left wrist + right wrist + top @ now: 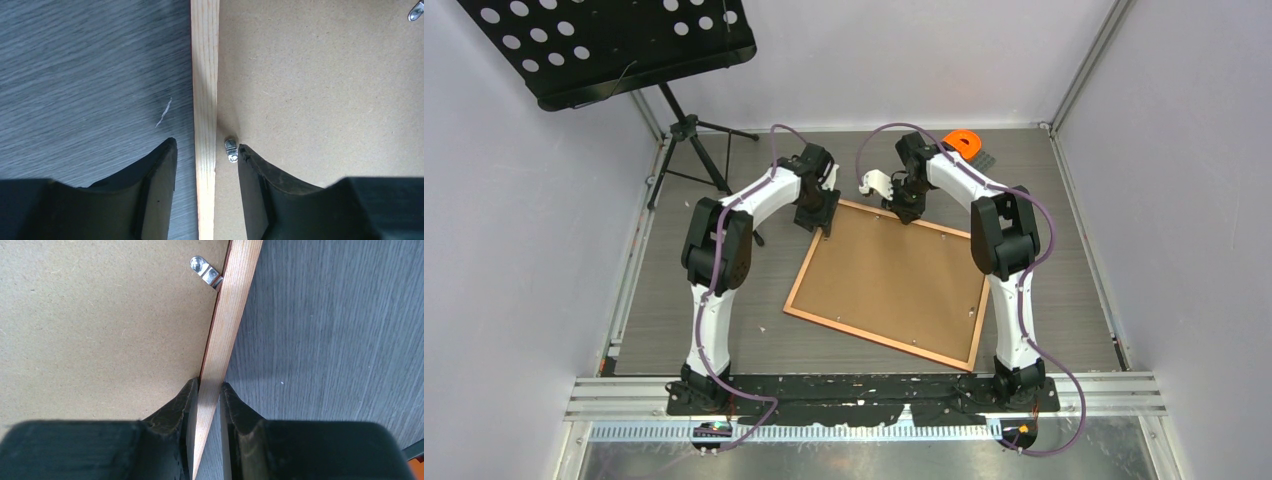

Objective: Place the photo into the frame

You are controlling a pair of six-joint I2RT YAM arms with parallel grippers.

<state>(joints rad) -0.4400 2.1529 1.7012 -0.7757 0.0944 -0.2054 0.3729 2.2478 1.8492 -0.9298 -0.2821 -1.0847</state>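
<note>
On the grey bench (1074, 300), the thin orange-brown wooden frame (879, 341) is lying face-down; right jaws are pinching its rail, left jaws are straddling it open. Photo unseen; metal clip (230, 150) probably needs turning next.

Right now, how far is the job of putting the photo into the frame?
Done: the backing board lies in the frame; no photo shows. In hand: the right gripper pinches the frame's border, the left gripper stands open astride it. Left: unclear, since no photo is in sight.
</note>
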